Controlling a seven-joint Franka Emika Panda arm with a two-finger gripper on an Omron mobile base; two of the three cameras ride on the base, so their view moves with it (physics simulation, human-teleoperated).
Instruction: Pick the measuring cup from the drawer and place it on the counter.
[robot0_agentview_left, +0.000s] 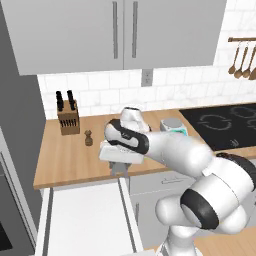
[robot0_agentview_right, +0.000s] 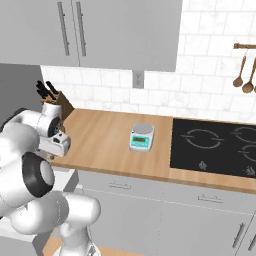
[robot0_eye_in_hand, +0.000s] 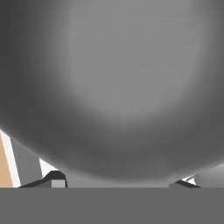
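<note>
Measuring cup (robot0_eye_in_hand: 113, 87) pinched in the tool (robot0_agentview_left: 119, 167), held over the wooden surface's (robot0_agentview_left: 70, 160) front edge, above the open drawer (robot0_agentview_left: 85, 220).

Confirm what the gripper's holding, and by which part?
The gripper is shut on the measuring cup, clamped across its round grey body; the handle isn't visible.

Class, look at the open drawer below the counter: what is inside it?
The drawer shows a bare white interior on its visible part. In the right base view, part of it is covered by the robot's arm. The measuring cup sits in the tool, at the counter edge.
</note>
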